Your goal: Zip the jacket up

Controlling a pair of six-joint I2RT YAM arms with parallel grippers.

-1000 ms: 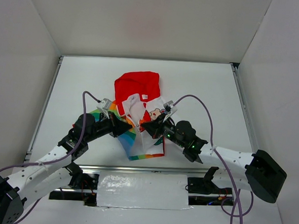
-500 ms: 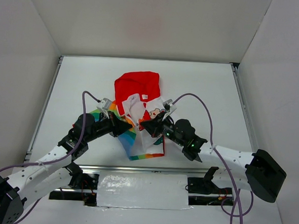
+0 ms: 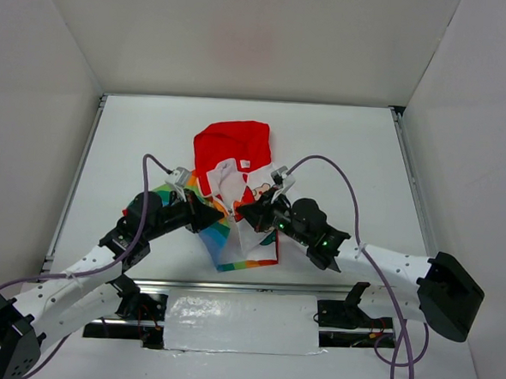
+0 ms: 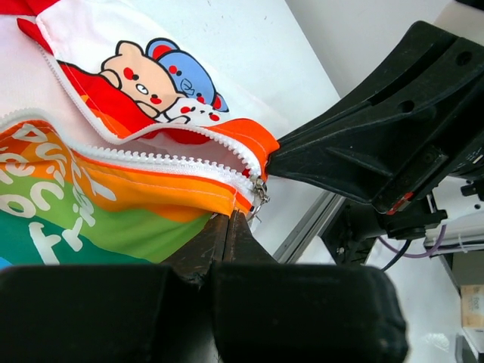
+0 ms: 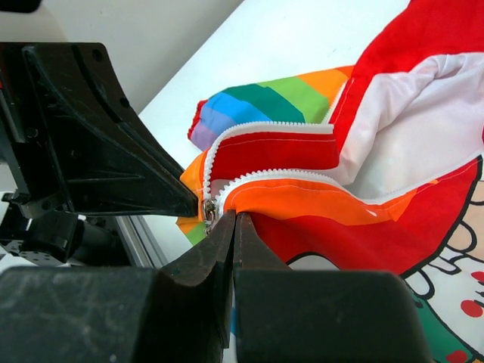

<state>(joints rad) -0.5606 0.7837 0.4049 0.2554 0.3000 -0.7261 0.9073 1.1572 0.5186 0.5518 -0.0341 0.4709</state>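
The jacket [image 3: 235,144] lies mid-table with its red hood at the far end and its front unzipped. My left gripper [image 3: 219,215] is shut on the orange bottom hem of the rainbow side [image 4: 113,198]. Its tips [image 4: 229,217] are just beside the metal zipper slider [image 4: 259,193]. My right gripper [image 3: 241,212] is shut on the orange hem of the cartoon side [image 5: 363,200]. Its tips [image 5: 234,218] are next to the same slider [image 5: 208,210]. The two grippers face each other, almost touching. The white zipper teeth spread apart above the slider.
Metal rails run along the table's left [image 3: 77,179] and right [image 3: 412,191] edges, with white walls all round. A shiny strip [image 3: 241,322] lies between the arm bases at the near edge. Purple cables loop over both arms.
My right gripper has shifted slightly left, closer to the left gripper. The jacket and the left arm have hardly moved.
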